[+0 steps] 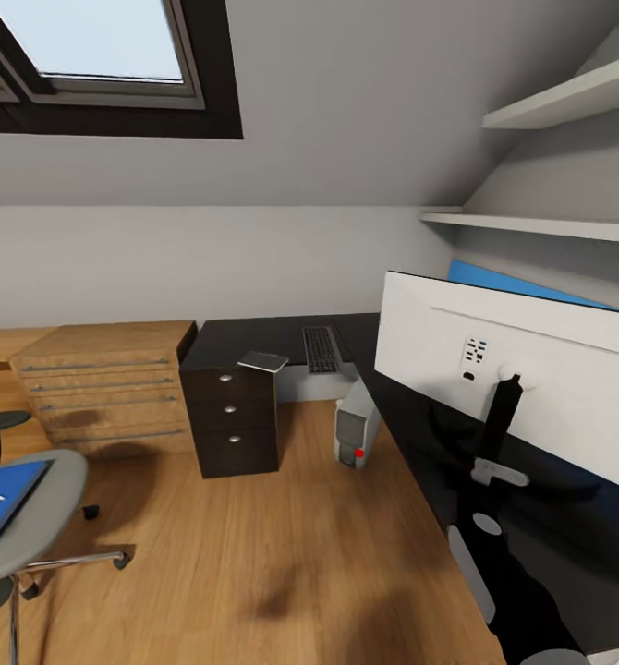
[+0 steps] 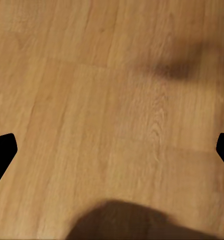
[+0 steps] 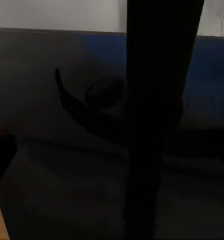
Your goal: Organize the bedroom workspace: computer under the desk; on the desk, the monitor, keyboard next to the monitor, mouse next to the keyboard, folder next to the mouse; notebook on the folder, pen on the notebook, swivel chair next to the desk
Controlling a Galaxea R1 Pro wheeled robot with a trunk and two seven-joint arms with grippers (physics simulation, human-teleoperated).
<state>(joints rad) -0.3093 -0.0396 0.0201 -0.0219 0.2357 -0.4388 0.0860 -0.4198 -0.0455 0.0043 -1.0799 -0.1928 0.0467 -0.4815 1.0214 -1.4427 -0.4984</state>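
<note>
A bedroom under a sloped ceiling is shown, with a wooden floor [image 1: 254,554]. The L-shaped black surface [image 1: 254,337] is seen running along the far wall and down the right side. The monitor [image 1: 531,369] is stood on its near right arm, white back turned to the camera, black stem below. A light wooden chest [image 1: 106,388] and a dark drawer unit [image 1: 231,416] are placed at the left of the surface. The chair [image 1: 42,517] is seen at the lower left, well apart from the surface, with the blue folder [image 1: 5,503] lying on its seat. The computer [image 1: 356,427] is stood on the floor under the surface edge. The keyboard [image 1: 321,349] is laid on the far arm, well apart from the monitor.

The left tool [image 2: 112,150] is held wide open over bare floor, gripping nothing. The right tool's state cannot be told; its view is dark, close to the monitor stem [image 3: 157,120].

The keyboard step is judged pending. Next, an approach to the far arm is called for.
</note>
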